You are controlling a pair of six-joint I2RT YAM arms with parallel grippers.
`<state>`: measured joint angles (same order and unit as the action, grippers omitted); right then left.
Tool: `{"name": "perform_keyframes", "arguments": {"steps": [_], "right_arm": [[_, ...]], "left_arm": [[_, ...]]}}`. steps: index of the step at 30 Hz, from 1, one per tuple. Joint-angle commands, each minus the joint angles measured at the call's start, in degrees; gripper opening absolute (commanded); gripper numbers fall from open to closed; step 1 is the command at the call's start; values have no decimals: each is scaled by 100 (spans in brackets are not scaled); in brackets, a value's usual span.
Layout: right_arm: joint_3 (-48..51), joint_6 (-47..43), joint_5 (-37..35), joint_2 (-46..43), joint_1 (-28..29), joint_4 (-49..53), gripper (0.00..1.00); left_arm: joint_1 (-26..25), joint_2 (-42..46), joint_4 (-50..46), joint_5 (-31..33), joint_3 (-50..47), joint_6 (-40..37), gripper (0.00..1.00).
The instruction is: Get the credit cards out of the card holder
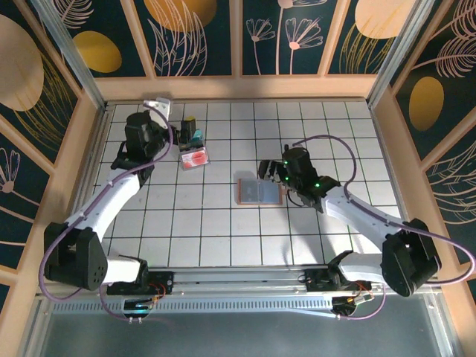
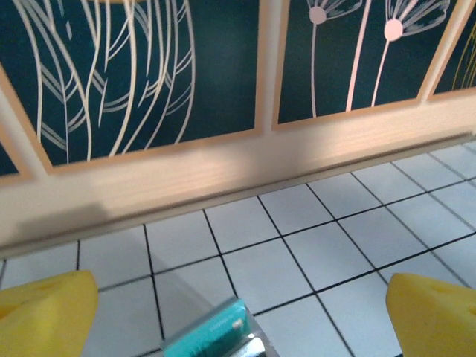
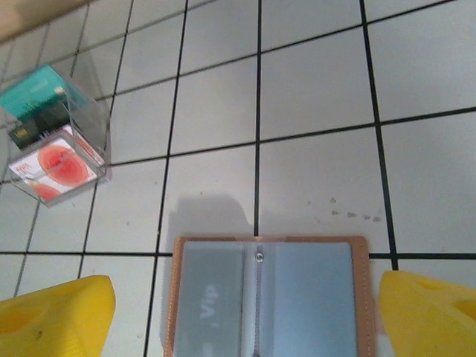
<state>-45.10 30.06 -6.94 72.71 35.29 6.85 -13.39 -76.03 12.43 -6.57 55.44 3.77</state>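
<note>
Dragging of the unpinned card holder [image 3: 268, 297], flat between wide-open, empty right fingers [image 3: 52, 316], is risked; left fingers [image 2: 44, 316] gape empty too.

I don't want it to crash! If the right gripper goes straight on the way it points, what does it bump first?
Probably the open card holder, lying flat just ahead of the open right gripper. How far off it is, the picture doesn't show.
</note>
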Motion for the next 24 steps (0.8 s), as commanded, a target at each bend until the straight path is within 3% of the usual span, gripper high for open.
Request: {"name": "perform_keyframes", "arguments": {"steps": [1, 12, 20, 24], "right_arm": [[-274, -97, -346, 284, 172, 278, 90], [-796, -115, -379, 1331, 738, 678, 73], [-1398, -62, -608, 2254, 1183, 1068, 63], [-1679, -53, -713, 2654, 1287, 1308, 63]], "left_arm": [[-20, 483, 560, 319, -579, 904, 99], [-198, 1659, 682, 946, -2272, 2331, 99], [-198, 1752, 617, 1203, -2578, 2782, 99], [-194, 1708, 763, 1245, -2635, 3008, 99]]}}
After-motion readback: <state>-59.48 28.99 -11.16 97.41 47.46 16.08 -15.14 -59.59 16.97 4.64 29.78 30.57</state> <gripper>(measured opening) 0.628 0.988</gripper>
